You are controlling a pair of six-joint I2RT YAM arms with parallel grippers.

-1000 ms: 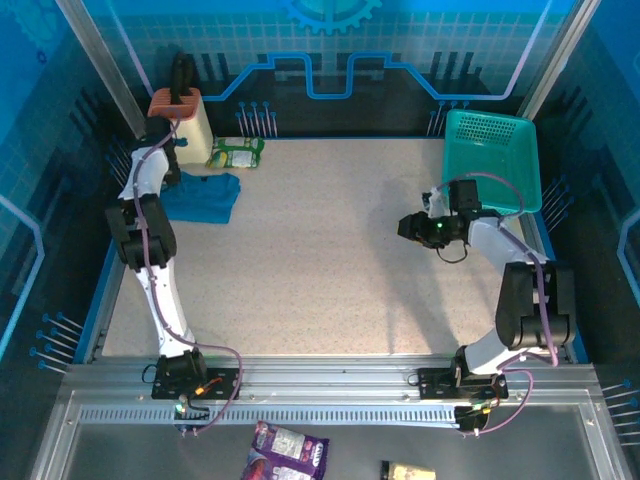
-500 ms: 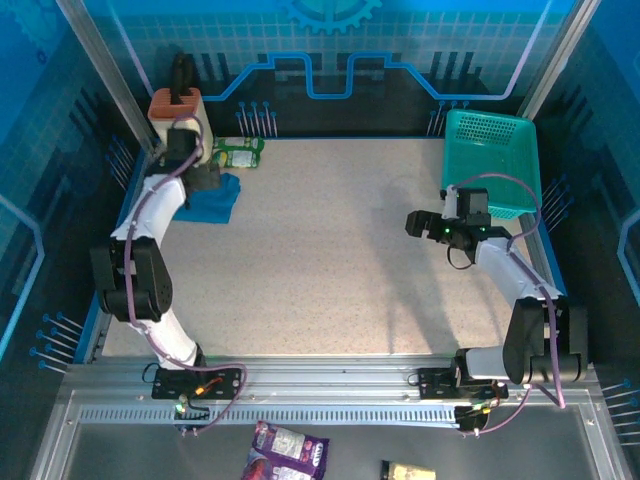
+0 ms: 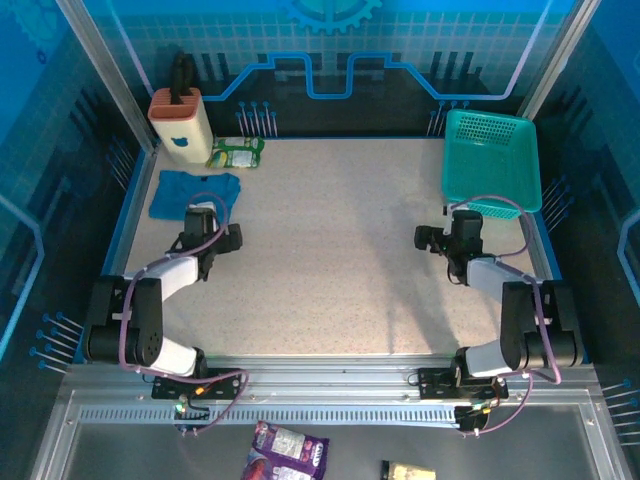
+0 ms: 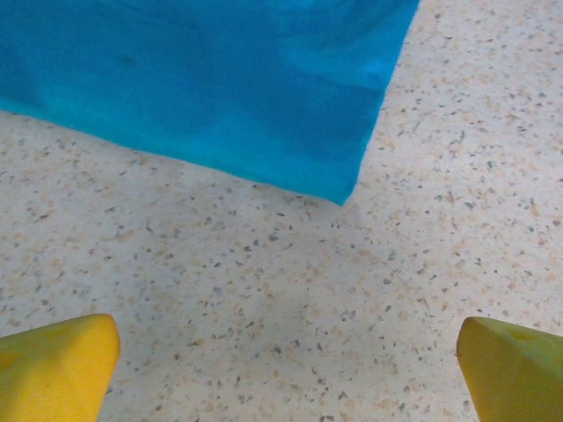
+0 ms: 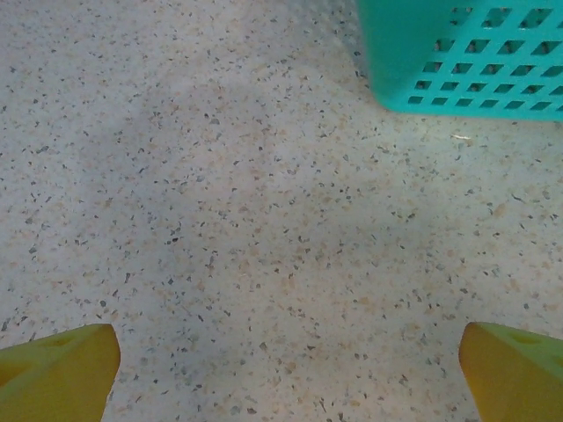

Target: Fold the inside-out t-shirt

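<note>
The inside-out t-shirt (image 3: 193,192) lies as a small flat blue-teal bundle at the far left of the table; its near corner (image 4: 339,189) shows in the left wrist view. My left gripper (image 3: 204,226) rests low just in front of the shirt, apart from it. It is open (image 4: 286,367), its yellow fingertips (image 4: 62,362) spread wide over bare table. My right gripper (image 3: 447,238) sits low at the right, short of the basket. It is open too (image 5: 286,369), and nothing lies between its fingertips (image 5: 515,369).
A teal mesh basket (image 3: 490,160) stands at the far right, its corner (image 5: 466,61) ahead of the right gripper. A tan container (image 3: 180,120) and a green packet (image 3: 237,152) sit behind the shirt. Two packets (image 3: 288,450) lie below the rail.
Both arms have drawn back toward their bases and dropped low. The left gripper came off the shirt, which now lies uncovered. Both grippers opened wide.
</note>
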